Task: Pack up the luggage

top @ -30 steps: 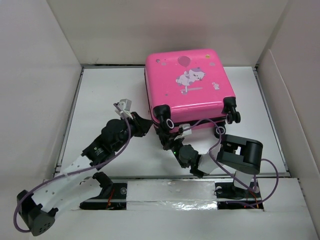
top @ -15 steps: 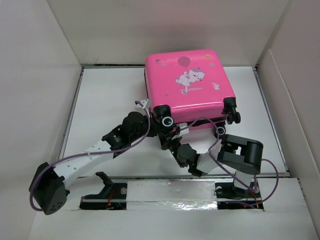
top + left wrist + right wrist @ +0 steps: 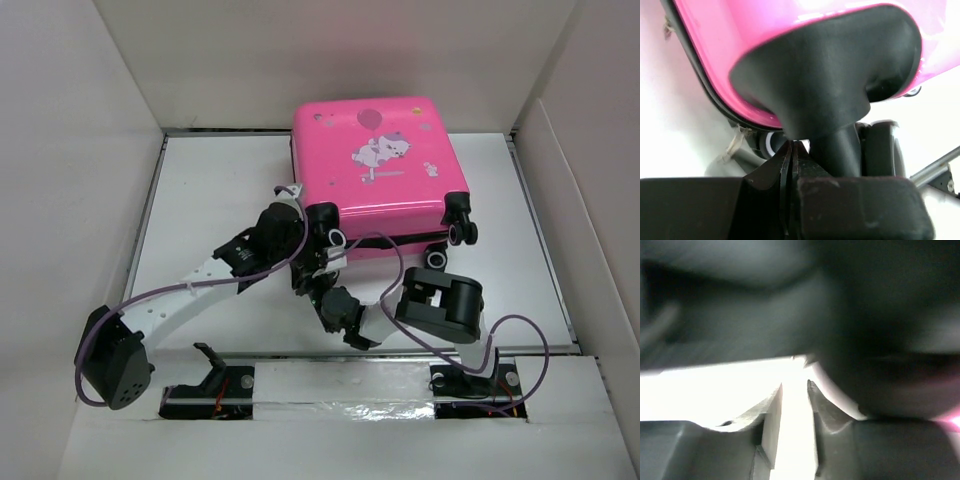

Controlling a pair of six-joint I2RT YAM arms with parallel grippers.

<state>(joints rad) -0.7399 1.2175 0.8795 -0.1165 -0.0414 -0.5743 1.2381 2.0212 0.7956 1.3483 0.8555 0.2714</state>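
The hot-pink suitcase [image 3: 375,165] lies flat and closed at the back middle of the table, cartoon print up, black wheels [image 3: 462,232] along its near edge. My left gripper [image 3: 304,228] is shut at the suitcase's near left corner. In the left wrist view its tips [image 3: 792,145] touch under the black wheel housing [image 3: 830,75], below the pink shell [image 3: 790,30], with nothing seen between them. My right gripper [image 3: 311,278] sits low just in front of that same corner. Its fingers [image 3: 774,412] stand a narrow gap apart, empty, under a dark blurred shape.
White walls box in the table [image 3: 200,200] on the left, back and right. Purple cables [image 3: 170,292] loop along both arms. The right arm's elbow [image 3: 440,305] is folded near the front rail [image 3: 330,385]. Bare table lies left and right of the suitcase.
My left arm has swung in from the left to the suitcase's near left corner. My right arm has slid left under that corner. The suitcase's near edge has shifted slightly.
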